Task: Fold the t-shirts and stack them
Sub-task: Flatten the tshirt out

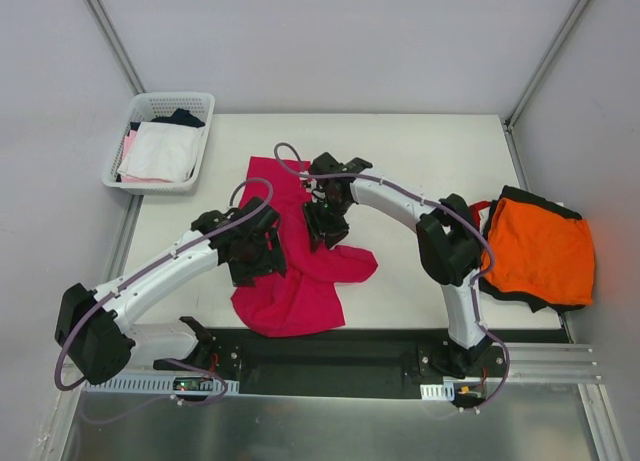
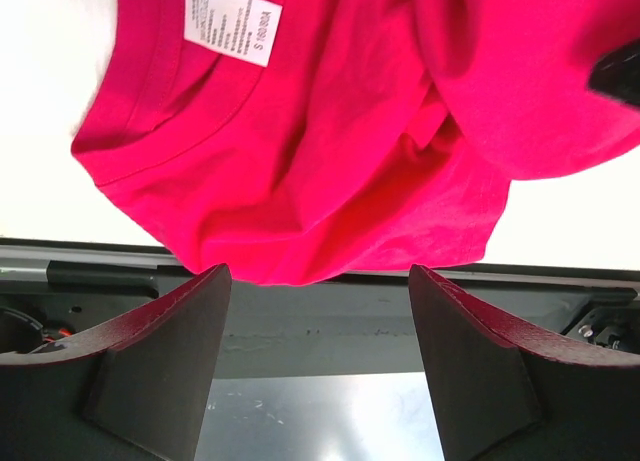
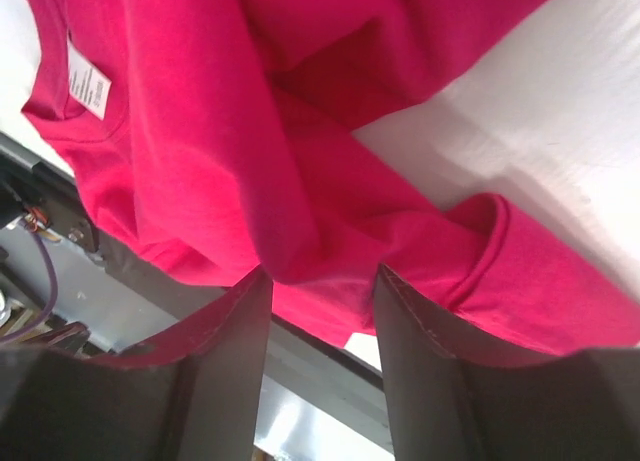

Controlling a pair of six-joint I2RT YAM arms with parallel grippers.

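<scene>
Left jaws: stood wide apart, gripped nothing, hovered at the left side of the crimson t-shirt (image 1: 300, 281), fingertips (image 2: 195, 296) just short of a cloth edge. Right jaws: stood narrower, fingers (image 3: 225, 351) either side of a crimson fold at their tips; could not tell whether pinched or merely bracketed.

Now the sweep. Spotted far left, off the back corner of the surface (image 1: 420, 151), a white mesh basket (image 1: 205, 101) with a white garment (image 1: 160, 151) and a sliver of pink inside. Found mid-surface, rumpled between both arms, that crimson t-shirt, white neck label (image 2: 232, 19) showing at the collar. Picked out well apart, at the right edge, the orange t-shirt (image 1: 540, 246), spread on top of the black t-shirt (image 1: 520, 195), dark cloth peeking round its border.
</scene>
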